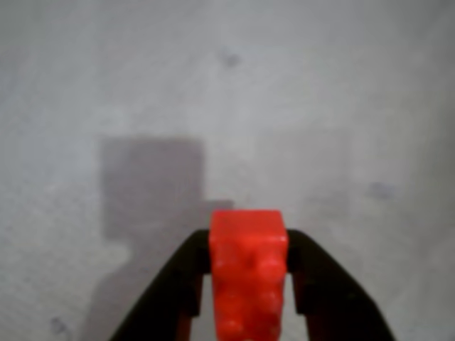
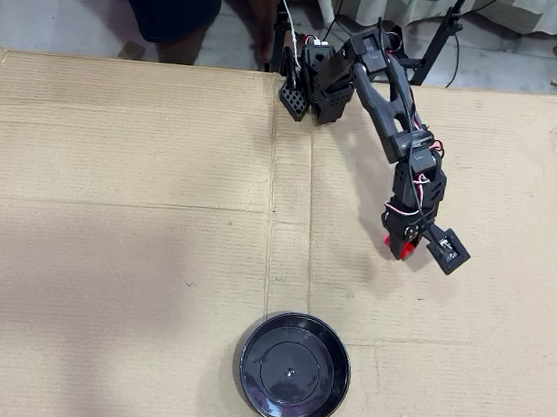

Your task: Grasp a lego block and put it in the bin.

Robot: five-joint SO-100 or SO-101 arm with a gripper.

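Jaws of the black gripper (image 1: 249, 284) are pinching the studded red lego block (image 1: 247, 273) above corrugated cardboard tabletop (image 2: 138, 203), well apart from the glossy round bin (image 2: 248, 386).

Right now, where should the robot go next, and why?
Probably swing toward the bin. The gripper looks shut on the red lego block, and in the overhead view the bin sits empty, well away to the lower left of the gripper.
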